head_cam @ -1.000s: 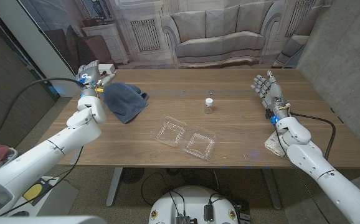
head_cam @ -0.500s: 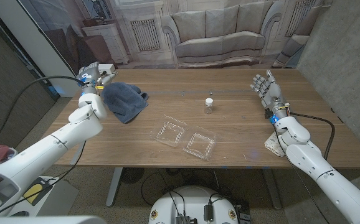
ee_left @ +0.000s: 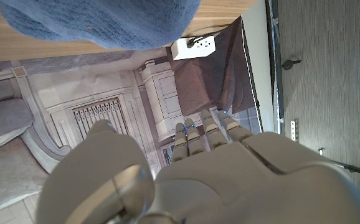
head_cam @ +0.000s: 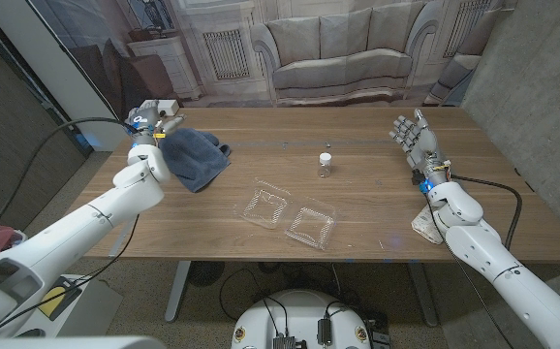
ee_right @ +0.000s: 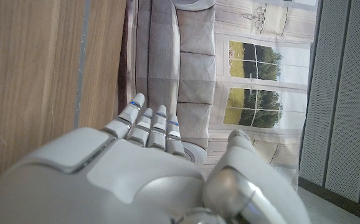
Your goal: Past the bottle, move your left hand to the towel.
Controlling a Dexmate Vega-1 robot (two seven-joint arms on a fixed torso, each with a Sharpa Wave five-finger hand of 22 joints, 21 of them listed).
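From the head view, the left hand (head_cam: 148, 124) sits at the far left corner of the wooden surface (head_cam: 377, 208), right against the left edge of the blue towel (head_cam: 193, 156), which lies crumpled there; whether the hand actually touches the cloth I cannot tell from up here. Its fingers (head_cam: 171, 123) point past the towel toward the far edge, apart and grasping nothing. The small clear bottle (head_cam: 326, 166) with its white cap stands upright near the middle, well apart from the towel, and a clear clamshell container (head_cam: 287, 216) lies open nearer the robot between them. Over on the right, the right hand (head_cam: 415, 139) stands upright above the surface, fingers spread and released, holding nothing. Switch to the left wrist view and you get what the head view hides: the back of the left hand (ee_left: 186, 180) with fingers (ee_left: 205, 134) extended together, the towel (ee_left: 99, 23) lying near the surface edge, and a white outlet box (ee_left: 194, 46) beyond it. The right wrist view shows the right hand (ee_right: 142, 174) with its fingers (ee_right: 149, 124) straight, beside bare wood grain.
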